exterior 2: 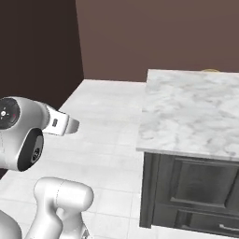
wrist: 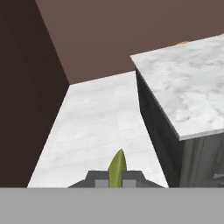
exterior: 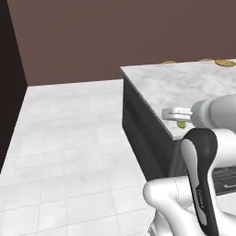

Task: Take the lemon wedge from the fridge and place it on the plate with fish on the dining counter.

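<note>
Between our fingers, which are clamped on it, we see the lemon wedge pointing out past the tips, with the marble bench ahead and to their right above the tiled floor.

marbled dining counter — plate rims far edge

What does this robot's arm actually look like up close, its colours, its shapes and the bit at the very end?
The arm is made of rounded, glossy white segments joined by dark, almost black bands at the joints. One dark band carries faint lettering, too small to read. A round joint cap is dark with small red and white marks. The end effector is small, with two short dark grey fingers. No loose cables are visible.
</note>
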